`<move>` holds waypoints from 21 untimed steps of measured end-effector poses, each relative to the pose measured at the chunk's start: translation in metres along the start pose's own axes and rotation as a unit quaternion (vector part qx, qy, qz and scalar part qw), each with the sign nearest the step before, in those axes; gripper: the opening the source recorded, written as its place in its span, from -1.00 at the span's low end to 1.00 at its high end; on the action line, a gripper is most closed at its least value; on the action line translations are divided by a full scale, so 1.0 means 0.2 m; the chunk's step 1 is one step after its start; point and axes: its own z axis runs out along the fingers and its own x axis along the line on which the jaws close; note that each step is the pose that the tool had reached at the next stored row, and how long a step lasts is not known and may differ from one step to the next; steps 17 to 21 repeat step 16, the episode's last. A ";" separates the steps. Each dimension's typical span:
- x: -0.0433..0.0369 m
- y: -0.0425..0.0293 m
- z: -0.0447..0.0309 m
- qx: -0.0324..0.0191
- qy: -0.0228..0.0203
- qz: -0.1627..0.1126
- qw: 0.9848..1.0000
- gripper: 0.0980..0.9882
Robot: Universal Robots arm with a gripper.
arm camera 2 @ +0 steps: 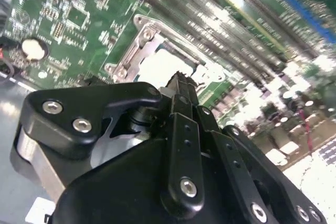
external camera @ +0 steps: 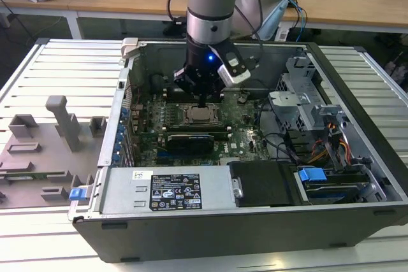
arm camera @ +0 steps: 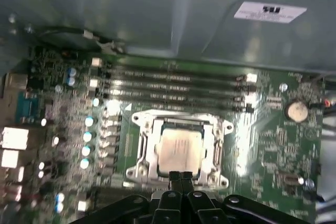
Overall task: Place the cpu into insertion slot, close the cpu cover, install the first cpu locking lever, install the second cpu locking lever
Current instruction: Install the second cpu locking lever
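Chip (arm camera: 180, 148) sits flat in its socket on the green board (arm camera: 273, 135), the metal cover (arm camera: 142, 148) framing it. In the first wrist view the gripper (arm camera: 181, 176) shows fingers pressed together at the socket's edge, holding nothing. The exterior view shows the open case (external camera: 210, 230) around it, walls close on every side.

The cpu (arm camera: 179, 148) sits in its socket, beside the memory slots (arm camera: 178, 85)

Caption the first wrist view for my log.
Tool poised at the socket's edge, cpu seated under the closed cpu cover.
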 end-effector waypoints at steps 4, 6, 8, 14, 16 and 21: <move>-0.005 0.030 -0.061 0.024 0.002 0.000 1.000 -0.98; -0.006 0.034 -0.111 0.025 0.003 0.000 1.000 -0.98; -0.006 0.034 -0.111 0.025 0.003 0.000 1.000 -0.98; -0.006 0.034 -0.112 0.025 0.003 0.000 1.000 -0.98; -0.006 0.034 -0.112 0.025 0.003 0.000 1.000 -0.98; -0.006 0.034 -0.112 0.025 0.003 0.000 1.000 -0.98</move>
